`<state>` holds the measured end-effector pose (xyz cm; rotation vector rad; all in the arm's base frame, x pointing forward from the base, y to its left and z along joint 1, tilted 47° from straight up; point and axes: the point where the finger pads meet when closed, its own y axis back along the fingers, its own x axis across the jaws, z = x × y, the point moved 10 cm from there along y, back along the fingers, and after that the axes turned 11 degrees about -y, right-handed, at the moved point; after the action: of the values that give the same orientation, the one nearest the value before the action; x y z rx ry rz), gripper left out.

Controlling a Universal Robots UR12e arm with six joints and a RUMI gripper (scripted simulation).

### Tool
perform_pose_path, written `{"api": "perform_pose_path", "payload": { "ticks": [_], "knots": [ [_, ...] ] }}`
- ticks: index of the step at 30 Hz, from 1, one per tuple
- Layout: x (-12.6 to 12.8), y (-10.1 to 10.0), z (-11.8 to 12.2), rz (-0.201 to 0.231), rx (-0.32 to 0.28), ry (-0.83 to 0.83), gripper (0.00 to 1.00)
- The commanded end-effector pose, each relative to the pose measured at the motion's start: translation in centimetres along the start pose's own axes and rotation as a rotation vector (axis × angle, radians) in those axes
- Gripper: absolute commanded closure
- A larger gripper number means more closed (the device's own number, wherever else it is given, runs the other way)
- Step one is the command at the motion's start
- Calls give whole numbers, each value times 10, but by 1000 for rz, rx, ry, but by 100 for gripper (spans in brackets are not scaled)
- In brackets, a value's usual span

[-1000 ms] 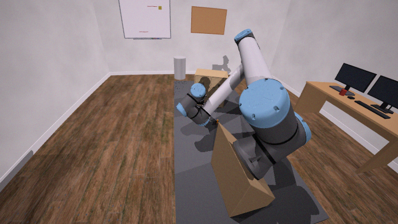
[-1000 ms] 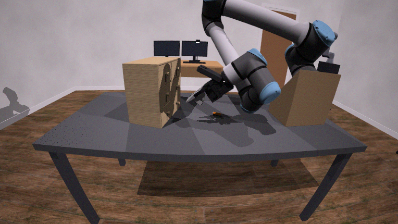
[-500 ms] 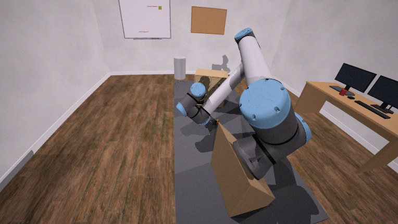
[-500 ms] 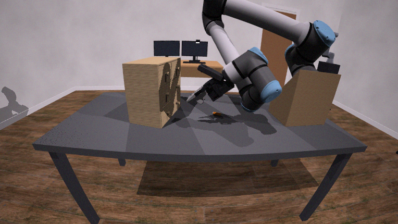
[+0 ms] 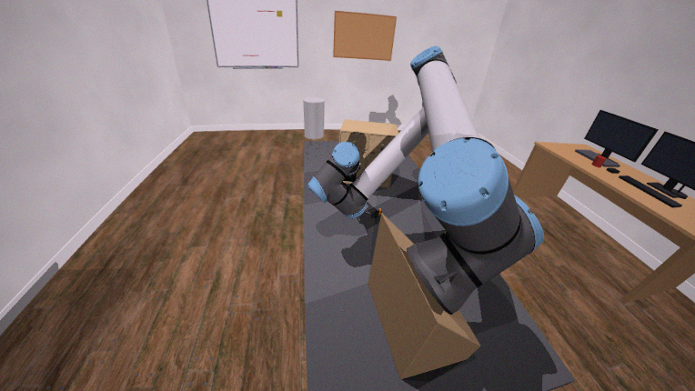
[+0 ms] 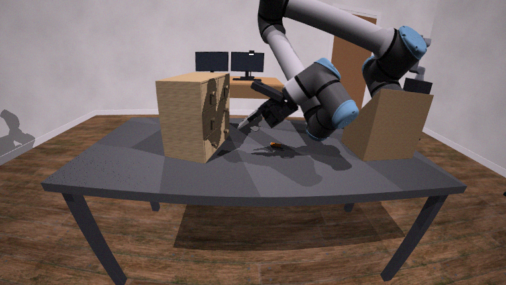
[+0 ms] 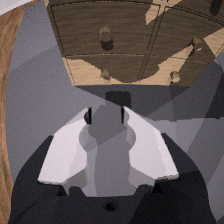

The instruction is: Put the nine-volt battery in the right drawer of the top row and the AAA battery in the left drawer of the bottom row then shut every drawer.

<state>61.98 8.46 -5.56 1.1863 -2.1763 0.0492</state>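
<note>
The wooden chest stands upright on the grey table. Its two columns of knobbed drawers look shut; the wrist view shows only the lower rows. My gripper is partly open with nothing between its fingertips. It hangs low in front of the drawer fronts, tilted down towards them. A small orange object lies on the table behind the fingers, away from the chest. It looks like a battery, but I cannot tell which kind. I cannot make out another battery.
A tan box with a sloping side stands near the arm's base. A desk with monitors stands off beside the table. A white bin is beyond the table's far end. The arm's shadow falls across the chest front.
</note>
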Motion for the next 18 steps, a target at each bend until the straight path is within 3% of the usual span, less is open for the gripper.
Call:
{"api": "perform_pose_path", "payload": {
  "ticks": [1,18],
  "knots": [
    [0,2,-2,2,-12,0,80],
    [-2,12,-10,16,-80,0,80]
  ]
}}
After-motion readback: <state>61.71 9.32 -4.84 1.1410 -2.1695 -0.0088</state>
